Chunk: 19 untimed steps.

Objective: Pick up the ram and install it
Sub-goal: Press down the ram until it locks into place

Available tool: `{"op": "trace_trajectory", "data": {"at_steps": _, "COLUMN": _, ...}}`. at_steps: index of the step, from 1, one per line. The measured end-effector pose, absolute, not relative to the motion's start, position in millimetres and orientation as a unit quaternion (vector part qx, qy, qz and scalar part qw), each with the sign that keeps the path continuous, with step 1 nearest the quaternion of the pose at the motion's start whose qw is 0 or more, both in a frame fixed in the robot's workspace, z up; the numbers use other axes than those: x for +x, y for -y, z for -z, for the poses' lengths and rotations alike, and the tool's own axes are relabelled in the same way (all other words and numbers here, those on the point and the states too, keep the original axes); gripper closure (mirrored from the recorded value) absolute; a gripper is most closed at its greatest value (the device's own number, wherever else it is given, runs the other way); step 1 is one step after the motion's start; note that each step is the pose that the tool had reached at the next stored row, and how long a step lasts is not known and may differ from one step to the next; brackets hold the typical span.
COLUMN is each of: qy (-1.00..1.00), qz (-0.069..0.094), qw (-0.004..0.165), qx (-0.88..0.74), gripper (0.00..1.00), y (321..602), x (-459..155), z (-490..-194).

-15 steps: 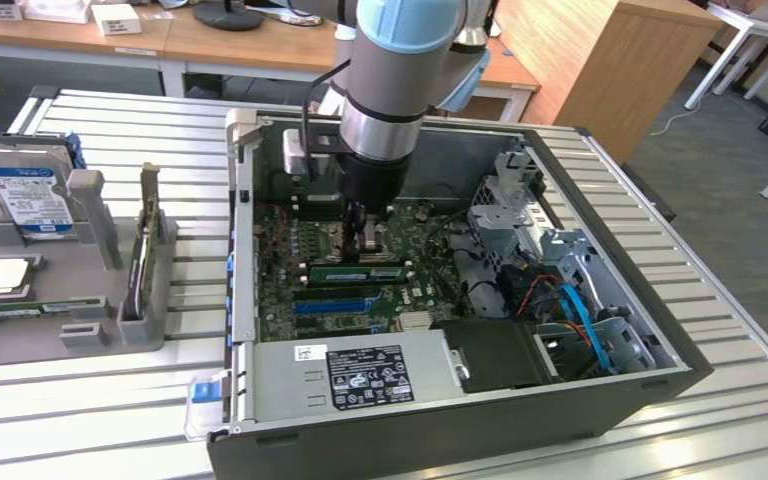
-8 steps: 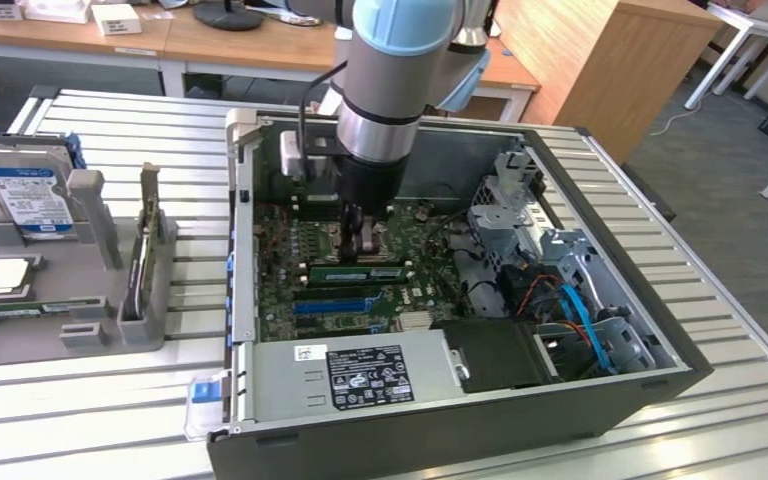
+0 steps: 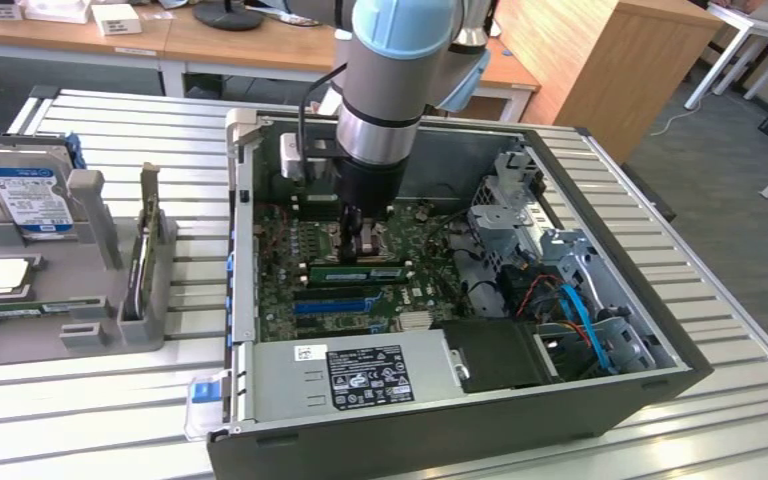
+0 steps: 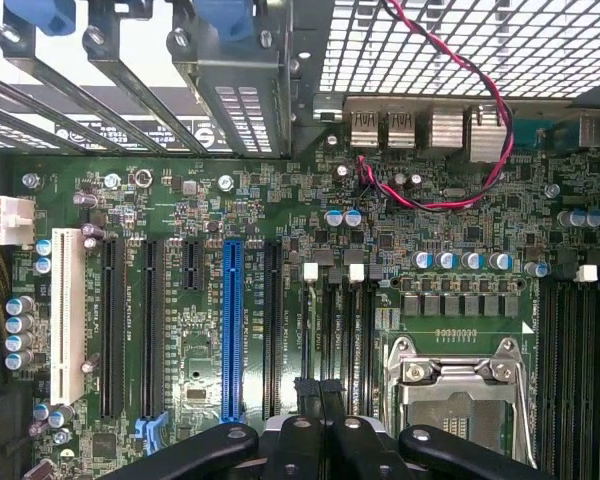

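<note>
Ram (image 3: 353, 272) sits in motherboard (image 3: 357, 290) inside computer case (image 3: 598, 400).

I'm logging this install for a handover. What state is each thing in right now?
Case: on its side, side panel off.
Ram: on edge at the board's slots; whether it is seated is unclear.
Gripper: shut, down at the ram.
Hard drive: upright in the grey holder.
Processor: flat in the holder.
Blue slot: empty.
</note>
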<state>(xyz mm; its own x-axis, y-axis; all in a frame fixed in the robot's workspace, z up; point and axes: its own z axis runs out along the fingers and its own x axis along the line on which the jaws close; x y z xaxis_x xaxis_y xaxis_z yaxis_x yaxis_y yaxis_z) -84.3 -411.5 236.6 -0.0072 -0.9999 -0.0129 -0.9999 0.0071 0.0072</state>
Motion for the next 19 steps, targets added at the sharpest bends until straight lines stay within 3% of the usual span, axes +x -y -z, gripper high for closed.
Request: {"op": "trace_trajectory", "data": {"at_steps": 19, "qy": -0.710, "qz": -0.007, "qw": 0.002, "qx": -0.705, "gripper": 0.89, "y": 411.5, "x": -84.3, "z": -229.3}}
